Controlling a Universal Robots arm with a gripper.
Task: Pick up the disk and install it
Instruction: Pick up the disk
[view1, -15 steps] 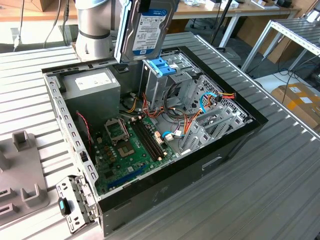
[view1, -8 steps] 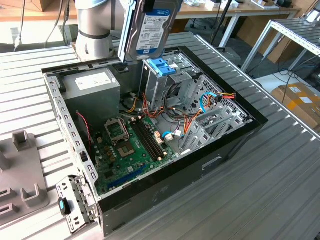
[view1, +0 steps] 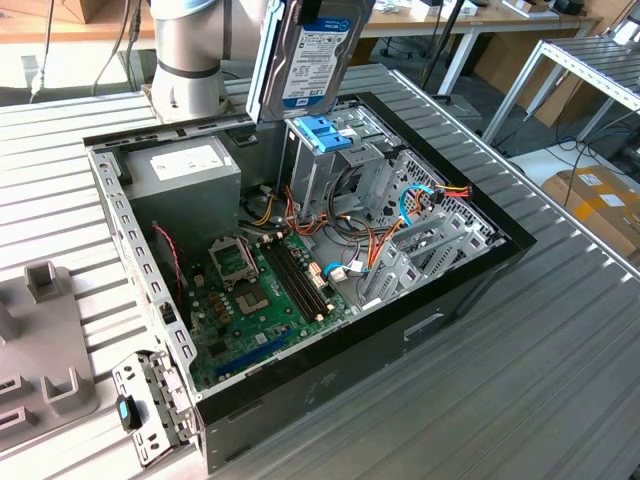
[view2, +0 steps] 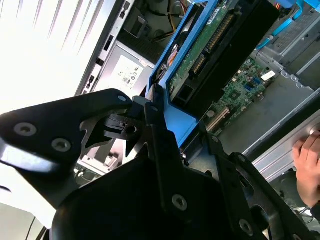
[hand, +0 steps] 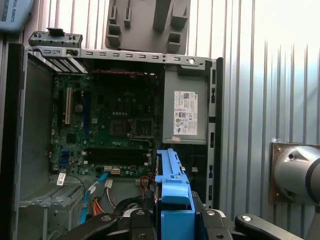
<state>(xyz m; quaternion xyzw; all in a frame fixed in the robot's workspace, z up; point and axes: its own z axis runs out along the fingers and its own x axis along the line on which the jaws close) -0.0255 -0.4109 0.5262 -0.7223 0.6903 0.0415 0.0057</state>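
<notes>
Pickup done: silver-grey, blue-railed metal disk (view1: 318, 52) hangs top centre of exterior view. End effector (hand: 175, 220) seemingly clamped on it; not installed.

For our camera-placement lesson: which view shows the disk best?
The exterior view: the disk shows its labelled face. The second wrist view shows its circuit-board underside; the first wrist view, its blue rail edge-on.

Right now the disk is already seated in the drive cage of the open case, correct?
Not quite. The disk is not seated. The exterior view shows it held up in the air above the drive cage of the open case, and the first wrist view shows the gripper shut on it.
</notes>
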